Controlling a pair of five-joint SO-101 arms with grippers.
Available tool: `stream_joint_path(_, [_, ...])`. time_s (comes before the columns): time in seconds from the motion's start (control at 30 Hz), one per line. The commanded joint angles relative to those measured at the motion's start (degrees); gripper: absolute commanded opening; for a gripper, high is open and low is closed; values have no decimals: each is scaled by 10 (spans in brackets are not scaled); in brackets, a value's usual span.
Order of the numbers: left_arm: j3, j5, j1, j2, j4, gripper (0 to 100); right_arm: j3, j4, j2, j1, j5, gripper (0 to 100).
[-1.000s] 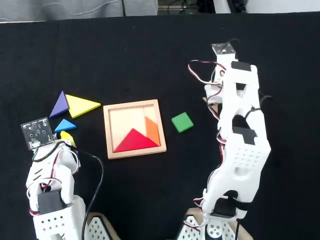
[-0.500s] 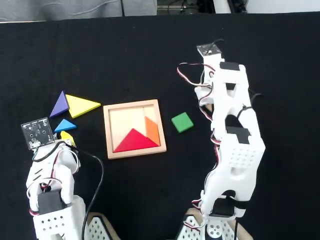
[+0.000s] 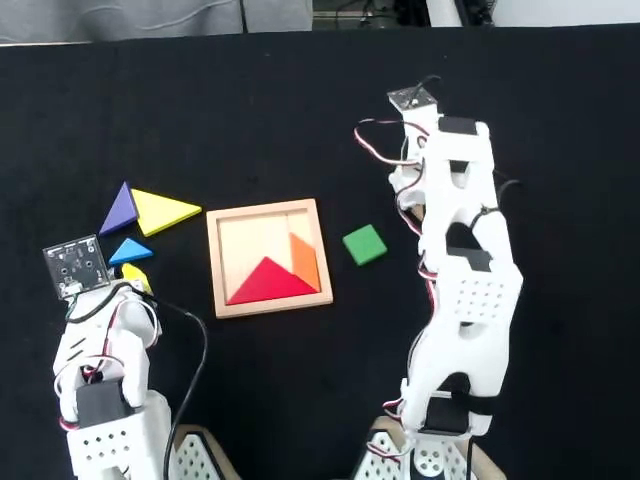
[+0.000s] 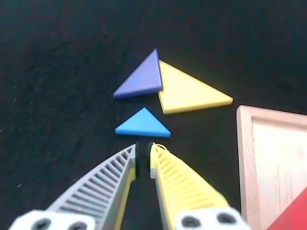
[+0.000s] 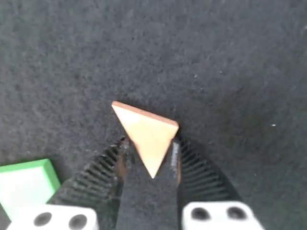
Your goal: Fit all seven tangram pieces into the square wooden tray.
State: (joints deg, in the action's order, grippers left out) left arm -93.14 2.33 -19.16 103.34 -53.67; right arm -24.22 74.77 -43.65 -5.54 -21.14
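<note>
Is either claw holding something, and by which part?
The right gripper is still closing on a pale orange triangle at one corner; the left gripper holds nothing.

black table carries wooden tray, green square, purple triangle, yellow triangle, blue triangle.

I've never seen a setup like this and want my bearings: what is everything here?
Cloth: one, black, covering the table.
Square wooden tray: one, pale wood, mid-table.
Red triangle: one, in tray.
Orange piece: one, in tray, beside the red.
Green square: one, right of tray.
Purple triangle: one, left of tray.
Yellow triangle: one, touching the purple.
Blue triangle: one, just ahead of the left claw.
Pale orange triangle: one, between right claw's fingers.
Arms: two, white.
Left claw: shut, empty.
Right claw: closing on the pale triangle.
</note>
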Motion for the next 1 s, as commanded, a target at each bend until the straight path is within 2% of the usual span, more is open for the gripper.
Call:
stream_joint_path(0.0, [3,-4,7,5,3,73,-32,22,-2,9,-5,15])
stream_joint_path(0.13, [3,-4,7,5,3,73,-29,61,55,9,-11,21])
stream_joint_path(0.2, [3,-4,7,5,3,73,-27,76,101,10,-39,22])
stream_joint_path(0.3, [3,-4,7,5,3,73,-27,109,169,15,-154,22])
stream_joint_path(0.4, [3,-4,7,5,3,73,-27,156,222,40,-305,25])
stream_joint_path(0.5, [4,-4,5,5,3,73,-27,213,239,91,-439,25])
stream_joint_path(0.57, [5,-4,2,5,3,73,-27,246,239,148,-488,26])
stream_joint_path(0.67, [6,-4,-22,5,-2,73,-28,252,238,240,-497,26])
stream_joint_path(0.77, [7,-4,-102,5,-3,73,-43,230,242,291,-498,26])
stream_joint_path(0.87, [1,-4,-157,5,-3,73,-87,225,240,256,-496,26])
stream_joint_path(0.97, [-9,-4,-164,5,3,73,-102,202,236,199,-477,26])
